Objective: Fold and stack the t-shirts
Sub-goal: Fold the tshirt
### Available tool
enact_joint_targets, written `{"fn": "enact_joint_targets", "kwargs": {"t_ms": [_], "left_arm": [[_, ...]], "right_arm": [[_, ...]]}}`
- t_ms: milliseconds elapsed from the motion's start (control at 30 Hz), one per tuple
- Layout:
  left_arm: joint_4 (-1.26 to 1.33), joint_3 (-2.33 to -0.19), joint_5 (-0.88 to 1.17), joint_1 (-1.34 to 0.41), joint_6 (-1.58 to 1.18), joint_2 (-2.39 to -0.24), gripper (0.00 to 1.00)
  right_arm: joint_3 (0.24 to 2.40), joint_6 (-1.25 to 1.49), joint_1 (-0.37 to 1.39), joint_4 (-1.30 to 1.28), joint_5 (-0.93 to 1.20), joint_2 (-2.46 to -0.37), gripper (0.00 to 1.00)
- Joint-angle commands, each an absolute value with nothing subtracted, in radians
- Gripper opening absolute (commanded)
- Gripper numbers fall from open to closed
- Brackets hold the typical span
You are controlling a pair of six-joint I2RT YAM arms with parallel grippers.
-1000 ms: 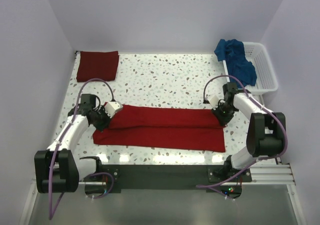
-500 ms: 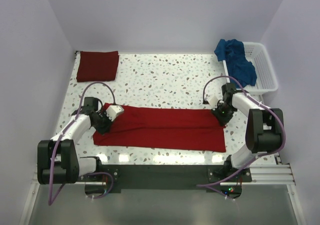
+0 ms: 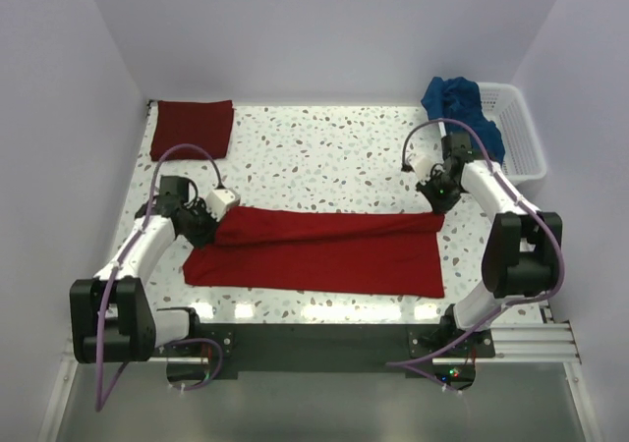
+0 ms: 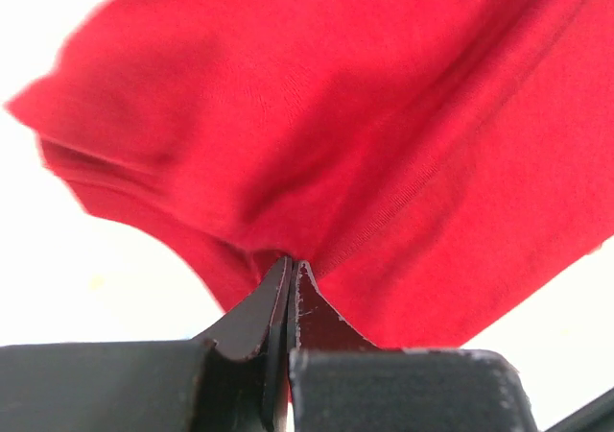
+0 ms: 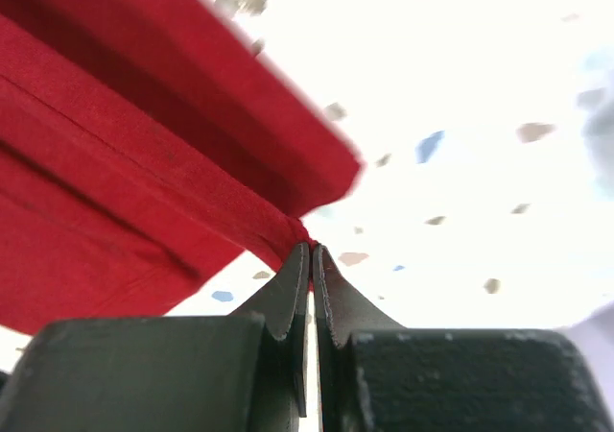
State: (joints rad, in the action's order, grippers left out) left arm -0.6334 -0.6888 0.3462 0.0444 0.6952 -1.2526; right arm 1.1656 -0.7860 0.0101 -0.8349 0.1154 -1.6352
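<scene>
The speckled white table (image 3: 324,157) fills the scene between pale walls, and across its near middle the bright red t-shirt (image 3: 314,260) lies as a long band from left to right, its near part flat on the top and its far edge drawn into a tight ridge between the two arms. At the far right corner stands the white lattice basket (image 3: 521,142), with the blue t-shirt (image 3: 464,116) crumpled over its left rim and partly inside it. At the far left corner the maroon t-shirt (image 3: 192,128) sits folded into a neat rectangle, well apart from the red one. The left gripper (image 3: 208,231) is at the left end of the red shirt's far edge, and the left wrist view shows its jaws pressed together on a pinch of that red cloth (image 4: 317,134) at the tips (image 4: 290,264), the fabric fanning out above them in soft folds. The right gripper (image 3: 439,208) is at the right end of the same edge, near the basket, and the right wrist view shows it clenched on the corner of the red cloth (image 5: 144,182), with the layered hem running off to the left from the fingertips (image 5: 311,250) and speckled tabletop (image 5: 460,115) beyond
</scene>
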Motion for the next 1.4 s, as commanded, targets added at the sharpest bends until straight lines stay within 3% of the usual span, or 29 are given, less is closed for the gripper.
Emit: {"fn": "enact_joint_targets", "kwargs": {"t_ms": [0, 300, 667, 867, 1100, 1367], "left_arm": [[-0.655, -0.796, 0.388, 0.058, 0.670, -1.189, 0.00], [-0.647, -0.787, 0.396, 0.066, 0.673, -1.117, 0.00], [-0.630, -0.951, 0.405, 0.064, 0.611, -1.213, 0.00], [-0.534, -0.968, 0.381, 0.066, 0.548, -1.207, 0.00], [-0.388, -1.087, 0.327, 0.064, 0.457, -1.353, 0.00], [-0.396, -1.183, 0.357, 0.064, 0.442, -1.420, 0.00]], "right_arm": [[1.252, -0.795, 0.003, -0.880, 0.103, -1.589, 0.00], [1.149, -0.828, 0.003, -0.838, 0.097, -1.534, 0.00], [1.386, -0.775, 0.002, -0.838, 0.095, -1.654, 0.00], [1.420, -0.753, 0.003, -0.795, 0.086, -1.672, 0.00], [1.462, -0.672, 0.003, -0.674, 0.040, -1.723, 0.00], [1.497, -0.644, 0.003, -0.638, 0.031, -1.736, 0.00]]}}
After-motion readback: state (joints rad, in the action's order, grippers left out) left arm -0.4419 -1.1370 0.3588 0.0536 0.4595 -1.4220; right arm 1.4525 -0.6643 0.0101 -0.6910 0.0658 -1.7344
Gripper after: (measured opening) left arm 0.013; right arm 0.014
